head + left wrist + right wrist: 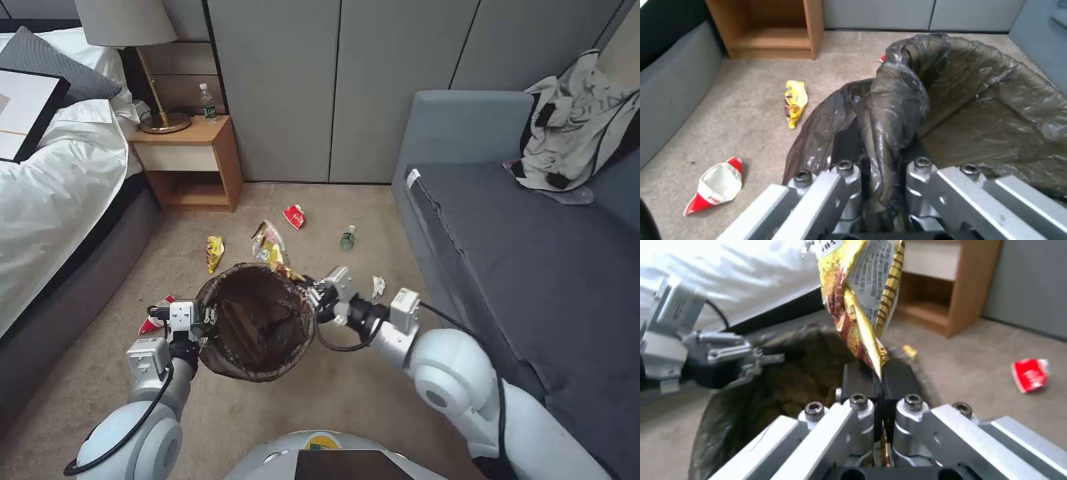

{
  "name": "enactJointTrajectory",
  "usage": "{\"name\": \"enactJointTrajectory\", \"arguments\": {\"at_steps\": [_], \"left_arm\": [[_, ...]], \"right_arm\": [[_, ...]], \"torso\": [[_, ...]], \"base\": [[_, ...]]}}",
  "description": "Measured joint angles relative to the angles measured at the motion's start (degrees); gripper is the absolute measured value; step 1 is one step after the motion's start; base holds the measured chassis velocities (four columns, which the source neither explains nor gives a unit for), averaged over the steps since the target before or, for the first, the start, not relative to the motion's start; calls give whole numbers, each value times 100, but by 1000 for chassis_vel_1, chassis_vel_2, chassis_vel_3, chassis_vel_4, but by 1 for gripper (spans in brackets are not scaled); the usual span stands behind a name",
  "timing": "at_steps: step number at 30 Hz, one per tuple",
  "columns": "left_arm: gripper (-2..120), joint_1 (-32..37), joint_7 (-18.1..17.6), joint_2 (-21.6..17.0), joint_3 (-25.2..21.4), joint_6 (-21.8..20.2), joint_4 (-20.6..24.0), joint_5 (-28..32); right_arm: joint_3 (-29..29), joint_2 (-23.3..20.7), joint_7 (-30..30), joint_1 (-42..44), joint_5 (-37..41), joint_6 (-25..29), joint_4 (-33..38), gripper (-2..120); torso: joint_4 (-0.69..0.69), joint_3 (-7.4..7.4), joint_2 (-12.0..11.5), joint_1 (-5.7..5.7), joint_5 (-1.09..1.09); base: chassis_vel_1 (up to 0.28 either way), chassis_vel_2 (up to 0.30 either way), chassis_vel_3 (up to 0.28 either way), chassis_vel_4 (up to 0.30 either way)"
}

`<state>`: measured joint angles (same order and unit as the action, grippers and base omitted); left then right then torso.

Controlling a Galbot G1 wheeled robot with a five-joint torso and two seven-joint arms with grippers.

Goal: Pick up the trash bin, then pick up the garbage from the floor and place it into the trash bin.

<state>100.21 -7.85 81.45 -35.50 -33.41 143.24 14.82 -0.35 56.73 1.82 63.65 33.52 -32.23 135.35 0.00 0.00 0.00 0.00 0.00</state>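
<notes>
Presently: right gripper (pixel 312 288) clenched on a yellow wrapper (pixel 862 300), at the far-right rim of the bin (pixel 257 323); wrapper's long axis rises away from the jaws, bin mouth just beside. Left gripper (pixel 208 319) clamps the bin's left rim. Beyond the bin, beige carpet (pixel 320 220) with litter; nightstand (pixel 190 160) further back.

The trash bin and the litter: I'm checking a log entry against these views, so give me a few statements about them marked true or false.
1. The left gripper grips the trash bin by its bagged rim. True.
2. The right gripper is open. False: its fingers pinch a yellow snack wrapper.
3. That wrapper lies inside the bin. False: it is held at the rim.
4. A red-white carton lies on the carpet. True.
</notes>
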Motion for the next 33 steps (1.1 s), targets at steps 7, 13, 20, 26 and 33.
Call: {"name": "enactJointTrajectory", "arguments": {"at_steps": [7,13,20,26,33], "left_arm": [[7,19,-2,7,-7,-7,0,-3],[7,19,-2,27,-8,-9,0,-6],[7,18,0,47,-14,-11,0,-7],[7,13,4,60,-20,-12,0,-7],[7,0,7,73,-16,-12,0,-6]], "right_arm": [[-437,92,-107,-114,-146,-50,-189,1],[-761,210,-296,-153,-309,-75,-358,24],[-843,275,-408,-158,-355,-98,-404,49],[-845,228,-421,-191,-351,-147,-359,71],[-845,150,-420,-204,-349,-152,-321,97]], "torso": [[0,0,0,0,0],[0,0,0,0,0],[0,0,0,0,0],[0,0,0,0,0],[0,0,0,0,0]], "base": [[0,0,0,0],[0,0,0,0],[0,0,0,0],[0,0,0,0],[0,0,0,0]]}}
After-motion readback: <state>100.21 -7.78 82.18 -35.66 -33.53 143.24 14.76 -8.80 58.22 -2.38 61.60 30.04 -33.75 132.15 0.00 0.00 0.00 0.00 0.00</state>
